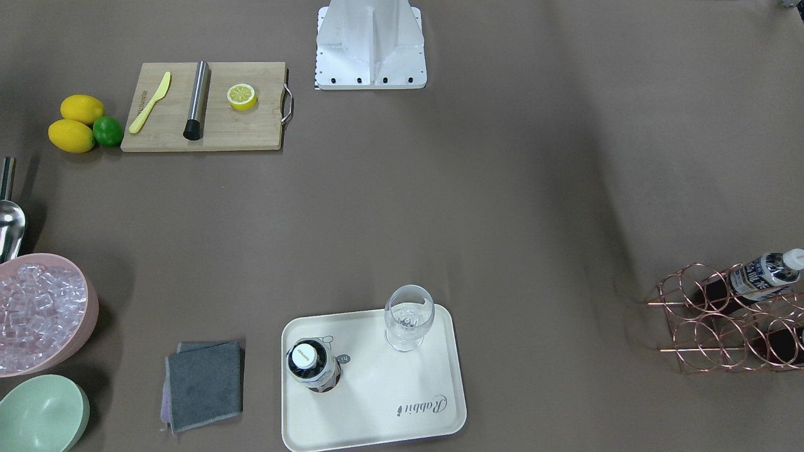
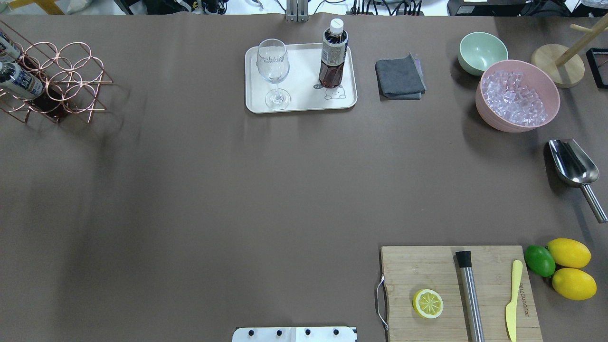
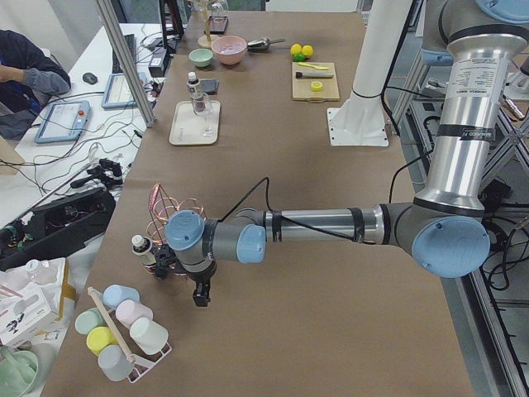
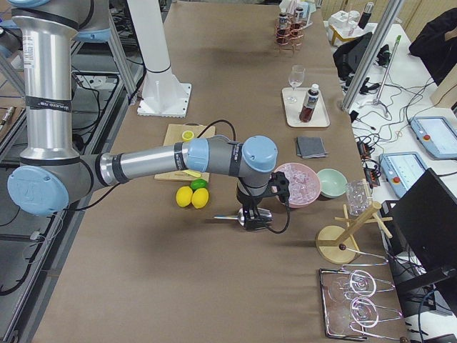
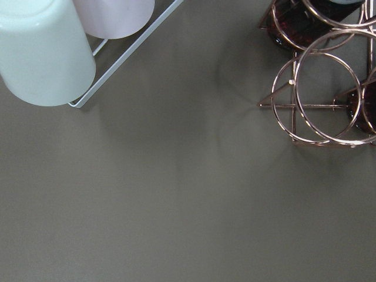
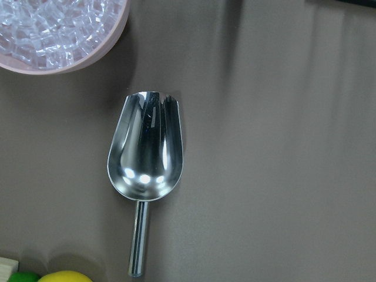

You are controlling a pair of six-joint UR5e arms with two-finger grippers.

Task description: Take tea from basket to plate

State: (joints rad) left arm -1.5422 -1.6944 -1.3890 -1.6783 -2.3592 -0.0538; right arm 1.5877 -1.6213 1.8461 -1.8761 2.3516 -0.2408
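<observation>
One tea [image 2: 334, 56] stands upright on the plate [image 2: 304, 80], at the end with the bear drawing, apart from the wine glass [image 2: 273, 71] at the other end; the plate lies against the far edge of the tabletop, about midway along it. Judged from this layout, the carry looks done for this bottle; it sits on its base so it cannot roll, and it is kept clear of the fragile glass. Its clear body shows dark brown liquid, with a white screw cap and a blue-and-cream label around the upper half.

Two like bottles [image 2: 21, 81] lie on their sides in the copper wire basket [image 2: 61, 78] at the far left corner, one neck sticking out toward the left edge, presumably so it can be drawn out lengthwise. The left arm [image 3: 314, 223] hangs just beside that basket; the left jaws grip nothing, though whether they are open or closed cannot be told. The right arm [image 4: 157, 161] hovers over a steel scoop [image 6: 145, 153] near the right edge, beside the pink ice bowl [image 2: 513, 127]; the right jaws are likewise empty, and whether they are open or closed is impossible to judge.
</observation>
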